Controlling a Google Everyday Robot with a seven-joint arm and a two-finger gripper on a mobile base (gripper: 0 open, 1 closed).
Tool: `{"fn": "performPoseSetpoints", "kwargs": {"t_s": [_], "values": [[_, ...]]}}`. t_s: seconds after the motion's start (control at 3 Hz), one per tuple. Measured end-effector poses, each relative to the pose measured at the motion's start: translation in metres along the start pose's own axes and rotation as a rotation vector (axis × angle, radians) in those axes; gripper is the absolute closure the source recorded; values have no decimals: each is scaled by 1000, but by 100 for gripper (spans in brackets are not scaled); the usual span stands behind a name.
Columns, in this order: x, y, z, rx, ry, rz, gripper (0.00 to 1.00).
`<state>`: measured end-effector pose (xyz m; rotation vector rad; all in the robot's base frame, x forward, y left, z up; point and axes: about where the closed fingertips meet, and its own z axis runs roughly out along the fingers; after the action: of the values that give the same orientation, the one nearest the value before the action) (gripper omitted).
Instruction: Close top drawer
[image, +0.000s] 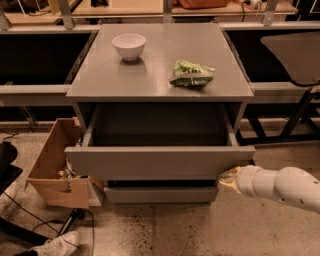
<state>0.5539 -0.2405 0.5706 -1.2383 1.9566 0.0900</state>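
We saw the top drawer (160, 162) pulled far out of the grey cabinet (150, 75) in the middle of the frame, its deep interior showing nothing inside. The gripper (229, 180) sat at the lower right of the frame, at the bottom right corner of the drawer's plain front, at or just short of contact. We could not tell whether it was released or clenched. The main risk, as we judged it, lay in that contact point. A push so far off centre could skew the drawer on its runners and jam it partway in. The gripper was also low on the front, so it might slide off the bottom edge into the dark gap above the lower drawer (160, 194) and shove that one instead. The handleless face offered nothing to steady the contact, so a glancing push could slip off past the right side. At the lower left, a cardboard box (50, 165) stood just beside the drawer's left corner, and a skewed drawer might rub it. A hard slam could jolt the cabinet and shake the white bowl (129, 46) and the green packet (192, 74) lying on top.
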Motion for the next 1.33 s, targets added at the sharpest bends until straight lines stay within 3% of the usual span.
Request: {"fn": "performPoseSetpoints", "kwargs": {"t_s": [0.33,0.67,1.0,1.33], "values": [[0,1,-1,0,0,0,100],[-2,-31,7,17,-9,-19,100],[-1,-30,5,17,-9,-19,100],[-5,-53,8,25,-11,-32,100]]}}
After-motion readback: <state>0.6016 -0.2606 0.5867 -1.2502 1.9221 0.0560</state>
